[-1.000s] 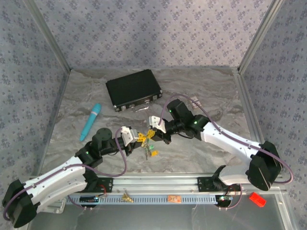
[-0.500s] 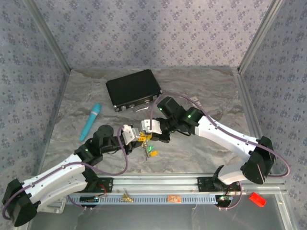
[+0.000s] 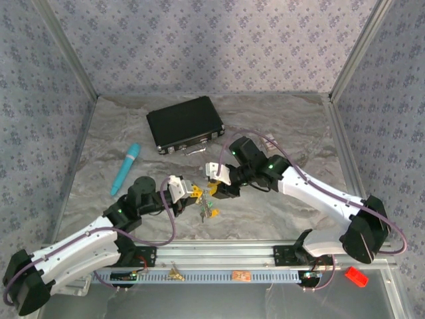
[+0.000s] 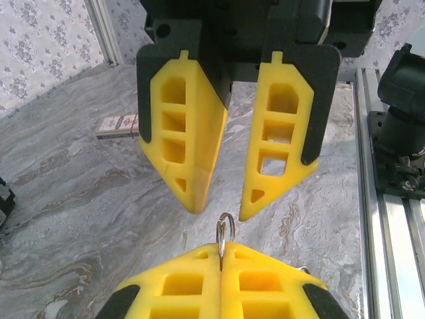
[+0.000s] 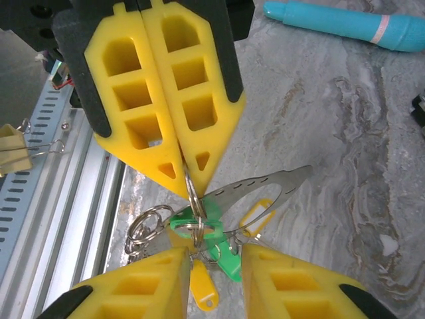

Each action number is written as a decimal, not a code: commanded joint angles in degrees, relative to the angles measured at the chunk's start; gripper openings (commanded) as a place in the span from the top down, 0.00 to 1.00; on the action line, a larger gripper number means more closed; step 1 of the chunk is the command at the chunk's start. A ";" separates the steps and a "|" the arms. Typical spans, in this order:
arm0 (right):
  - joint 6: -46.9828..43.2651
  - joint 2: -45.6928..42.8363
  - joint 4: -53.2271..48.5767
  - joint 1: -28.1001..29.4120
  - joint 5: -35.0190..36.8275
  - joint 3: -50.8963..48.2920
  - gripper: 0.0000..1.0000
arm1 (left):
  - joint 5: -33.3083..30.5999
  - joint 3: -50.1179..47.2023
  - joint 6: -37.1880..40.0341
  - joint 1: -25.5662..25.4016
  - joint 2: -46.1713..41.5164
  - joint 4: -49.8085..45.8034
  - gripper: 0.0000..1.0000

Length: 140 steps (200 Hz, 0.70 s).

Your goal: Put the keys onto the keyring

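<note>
Table (image 3: 285,119): grey, marbled sheet with pale swirling veins, slightly rumpled toward the far edge. Back wall (image 3: 212,46): grey-blue paper, small repeating floral print. Left wall (image 3: 33,126) and right wall (image 3: 395,126) carry the same paper and angle outward toward the near side. Bare aluminium posts (image 3: 66,50) stand at the two far corners and lean outward as they rise. Near edge: slotted aluminium rail (image 3: 226,256) running left to right, a smooth grey panel (image 3: 232,302) just beyond it. Light even and soft; faint shadows on the table.
</note>
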 commanded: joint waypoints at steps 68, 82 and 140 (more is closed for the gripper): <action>2.92 0.63 1.72 -0.58 -3.99 0.12 0.95 | 1.04 -0.09 -0.78 -0.30 -1.23 5.39 1.00; 2.58 1.54 0.96 -0.62 -3.29 0.18 0.96 | 1.21 -0.15 -0.78 -0.33 -1.46 6.07 1.00; 5.54 4.16 3.38 0.31 -4.03 0.68 0.82 | 1.31 -0.38 -0.46 -0.37 -1.79 9.20 1.00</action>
